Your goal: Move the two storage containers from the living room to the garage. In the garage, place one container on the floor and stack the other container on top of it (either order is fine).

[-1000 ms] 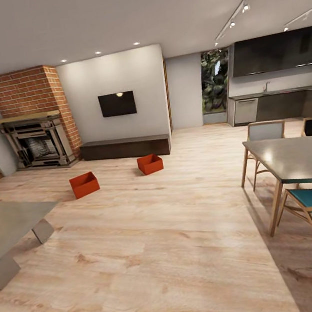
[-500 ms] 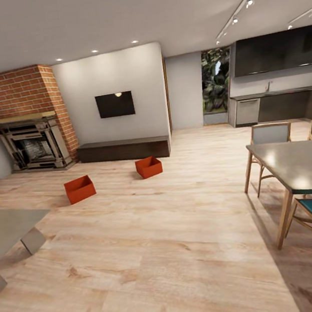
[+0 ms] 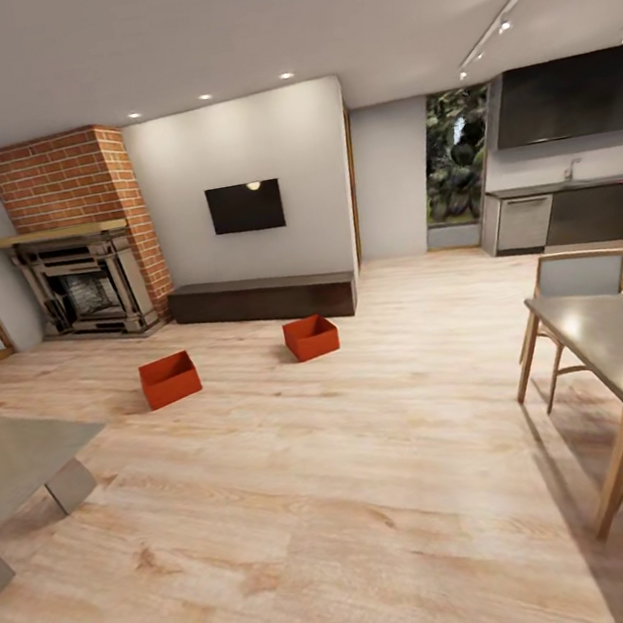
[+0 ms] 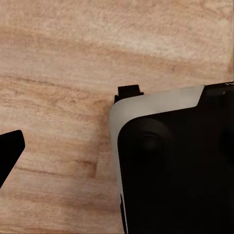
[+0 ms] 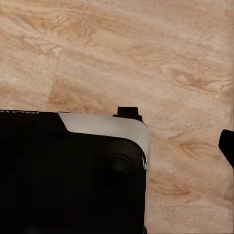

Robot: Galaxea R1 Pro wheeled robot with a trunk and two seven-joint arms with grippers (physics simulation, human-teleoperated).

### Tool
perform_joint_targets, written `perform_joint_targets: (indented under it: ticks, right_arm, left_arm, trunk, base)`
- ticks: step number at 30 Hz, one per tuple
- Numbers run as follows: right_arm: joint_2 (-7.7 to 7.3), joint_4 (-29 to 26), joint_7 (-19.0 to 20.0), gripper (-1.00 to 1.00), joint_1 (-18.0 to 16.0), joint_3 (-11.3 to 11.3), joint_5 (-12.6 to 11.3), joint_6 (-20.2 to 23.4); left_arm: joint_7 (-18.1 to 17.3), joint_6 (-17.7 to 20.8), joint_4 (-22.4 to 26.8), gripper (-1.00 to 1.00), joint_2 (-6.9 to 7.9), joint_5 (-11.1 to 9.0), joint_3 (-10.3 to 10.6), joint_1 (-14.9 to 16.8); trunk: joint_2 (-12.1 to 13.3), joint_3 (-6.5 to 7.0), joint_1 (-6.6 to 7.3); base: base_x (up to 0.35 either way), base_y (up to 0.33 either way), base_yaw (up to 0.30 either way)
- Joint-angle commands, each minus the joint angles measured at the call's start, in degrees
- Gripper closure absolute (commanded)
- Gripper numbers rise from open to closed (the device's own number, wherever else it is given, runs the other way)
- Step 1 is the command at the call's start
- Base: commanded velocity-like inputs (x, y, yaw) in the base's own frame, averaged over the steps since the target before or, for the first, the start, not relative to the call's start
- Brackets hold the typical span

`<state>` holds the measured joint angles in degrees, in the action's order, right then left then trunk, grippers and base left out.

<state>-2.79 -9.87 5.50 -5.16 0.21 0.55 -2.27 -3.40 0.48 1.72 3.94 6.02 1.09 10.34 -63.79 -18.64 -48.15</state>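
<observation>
Two orange-red storage containers stand open-topped on the light wood-plank floor of the living room, well ahead of me in the head view. The left container [image 3: 170, 379] sits in front of the brick fireplace [image 3: 85, 289]. About a pace to its right, the other container [image 3: 312, 337] stands just before the long dark cabinet [image 3: 264, 299]. In the left wrist view one dark fingertip [image 4: 9, 153] of my left gripper hangs over wood planks beside my black-and-white base [image 4: 170, 161]. The right wrist view shows a right gripper fingertip [image 5: 227, 146] likewise far out at the picture's rim. Both grippers are open and hold nothing.
A grey low table [image 3: 17, 457] juts in at the near left. A grey dining table [image 3: 622, 351] with wooden chairs [image 3: 575, 278] stands at the right. A black TV [image 3: 245, 207] hangs above the cabinet, and a dark kitchen [image 3: 578, 206] lies at the back right.
The whole head picture has shifted: the camera has turned and moved, so the room slid rightward. The containers keep their places on the floor.
</observation>
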Motion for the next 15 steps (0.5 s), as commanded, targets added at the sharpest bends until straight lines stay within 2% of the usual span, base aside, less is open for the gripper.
perform_joint_targets:
  ticks: [1, 7, 15]
  right_arm:
    - [-0.02, 0.0, 0.2, -1.0, 0.0, 0.0, 0.1, -0.2]
    - [-0.02, 0.0, 0.2, -1.0, 0.0, 0.0, 0.1, -0.2]
    - [-0.02, 0.0, 0.2, -1.0, 0.0, 0.0, 0.1, -0.2]
  left_arm:
    - [-0.1, 0.1, 0.0, -1.0, 0.01, 0.6, 0.1, 0.0]
    - [-0.1, 0.1, 0.0, -1.0, 0.01, 0.6, 0.1, 0.0]
    - [-0.1, 0.1, 0.0, -1.0, 0.01, 0.6, 0.1, 0.0]
  trunk:
    - [0.0, -0.07, -0.04]
    - [0.0, -0.07, -0.04]
    - [0.0, -0.07, -0.04]
  base:
    - [0.346, -0.083, 0.262]
    - [0.346, -0.083, 0.229]
    - [0.346, -0.083, 0.057]
